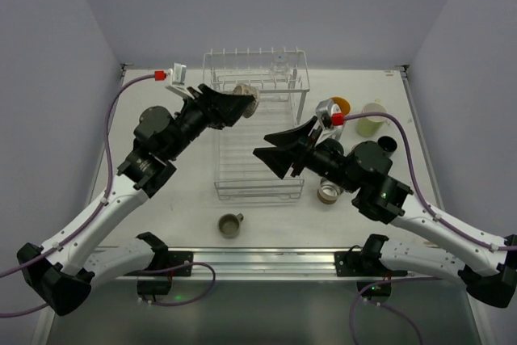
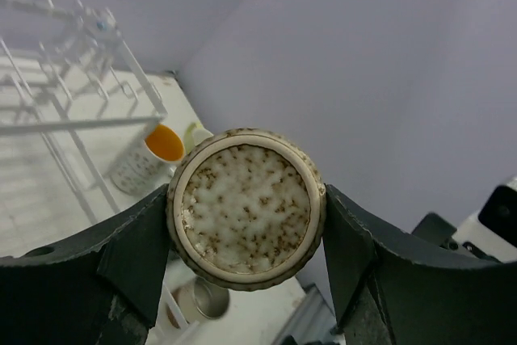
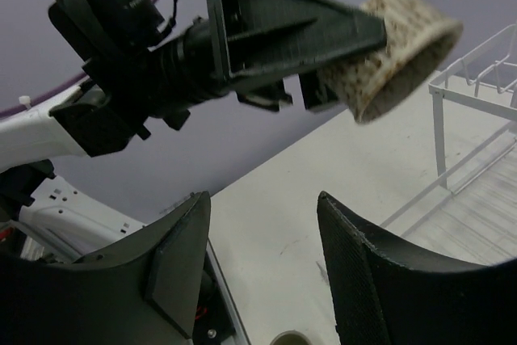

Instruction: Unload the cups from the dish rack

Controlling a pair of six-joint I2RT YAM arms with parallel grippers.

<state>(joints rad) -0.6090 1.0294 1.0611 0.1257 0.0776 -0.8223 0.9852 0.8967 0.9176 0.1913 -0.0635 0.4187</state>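
Note:
My left gripper (image 1: 242, 103) is shut on a tan speckled cup (image 1: 248, 100) and holds it on its side in the air beside the white wire dish rack's (image 1: 242, 191) upper shelf. In the left wrist view the cup's base (image 2: 246, 208) fills the gap between the fingers (image 2: 133, 256). My right gripper (image 1: 271, 161) hovers open and empty over the rack's lower basket. In the right wrist view the held cup (image 3: 396, 46) shows above the open right gripper (image 3: 262, 199). A clear glass (image 1: 280, 70) stands on the upper shelf.
On the table right of the rack stand a white cup with orange inside (image 1: 338, 108), a pale yellow-green cup (image 1: 373, 119), a dark cup (image 1: 388, 145) and a brown cup (image 1: 329, 193). A small olive cup (image 1: 231, 225) sits near the front edge.

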